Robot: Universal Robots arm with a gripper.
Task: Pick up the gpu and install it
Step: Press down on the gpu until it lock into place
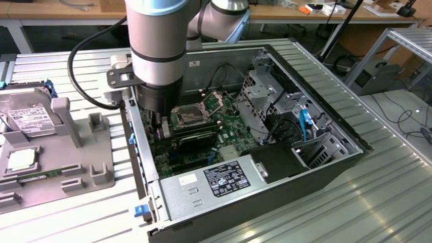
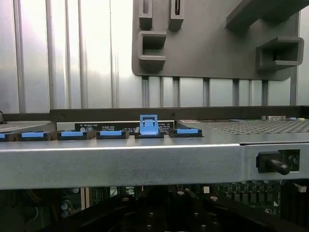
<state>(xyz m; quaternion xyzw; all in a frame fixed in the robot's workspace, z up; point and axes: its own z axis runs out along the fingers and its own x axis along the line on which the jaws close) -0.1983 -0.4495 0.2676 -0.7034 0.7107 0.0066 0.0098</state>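
Down inside the open computer case (image 1: 270, 55), at about nine o'clock from the CPU socket (image 1: 192, 114), I have my claw (image 1: 161, 129) closed and lowered onto the gpu (image 1: 196, 137) over the motherboard (image 1: 226, 109); I judge it's the seating step.

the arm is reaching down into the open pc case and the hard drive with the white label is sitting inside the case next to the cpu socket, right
Not quite. The arm does reach down into the open PC case, but the hard drive with the white label is outside it, resting in the grey holder tray on the table at the exterior view's left. The exterior view shows this.
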